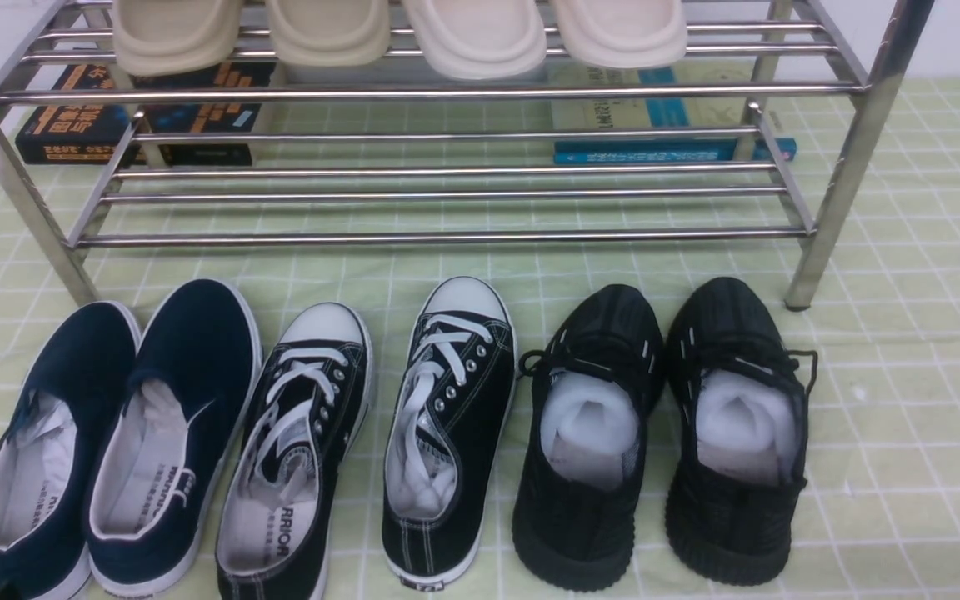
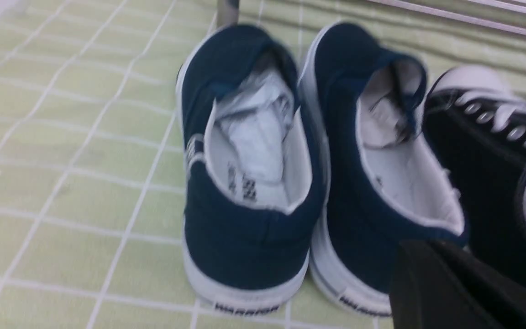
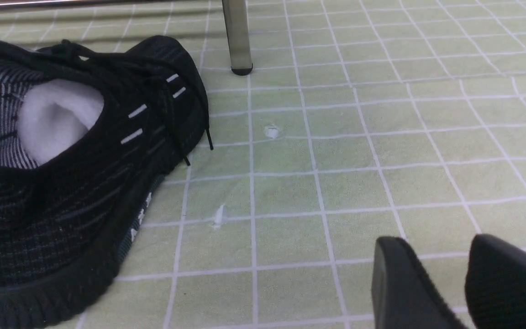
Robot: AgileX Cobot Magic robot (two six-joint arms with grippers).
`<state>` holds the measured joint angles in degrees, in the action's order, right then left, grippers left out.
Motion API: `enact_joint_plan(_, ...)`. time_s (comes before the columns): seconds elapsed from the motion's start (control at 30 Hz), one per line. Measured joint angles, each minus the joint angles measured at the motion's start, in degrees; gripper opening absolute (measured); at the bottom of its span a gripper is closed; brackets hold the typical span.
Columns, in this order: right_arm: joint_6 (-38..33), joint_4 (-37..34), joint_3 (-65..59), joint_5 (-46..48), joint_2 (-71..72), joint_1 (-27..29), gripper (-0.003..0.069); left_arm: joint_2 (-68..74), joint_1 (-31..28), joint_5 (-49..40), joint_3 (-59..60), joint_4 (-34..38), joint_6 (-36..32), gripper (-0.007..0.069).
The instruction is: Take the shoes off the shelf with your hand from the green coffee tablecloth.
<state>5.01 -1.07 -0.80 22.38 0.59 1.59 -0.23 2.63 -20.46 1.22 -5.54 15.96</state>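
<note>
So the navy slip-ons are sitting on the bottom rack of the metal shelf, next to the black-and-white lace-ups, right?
Not quite. The navy slip-ons are beside the black-and-white lace-ups, but they sit on the green checked cloth in front of the metal shelf, not on its bottom rack. The front view shows that rack bare of shoes; the left wrist view shows their soles on the cloth.

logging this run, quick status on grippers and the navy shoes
Left gripper low near the heels of the navy shoes, state unclear. Right gripper open, empty, over the tablecloth. Shoes side by side on cloth, off the shelf. Black lace-up sneaker crowds them.
</note>
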Motion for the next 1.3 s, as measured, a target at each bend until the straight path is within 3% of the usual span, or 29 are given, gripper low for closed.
enact_joint_plan(1.3,0.0,0.0,0.0,0.0,0.0,0.0,0.024,-0.4,0.0,-0.3,0.0,-1.2,0.3,0.0071)
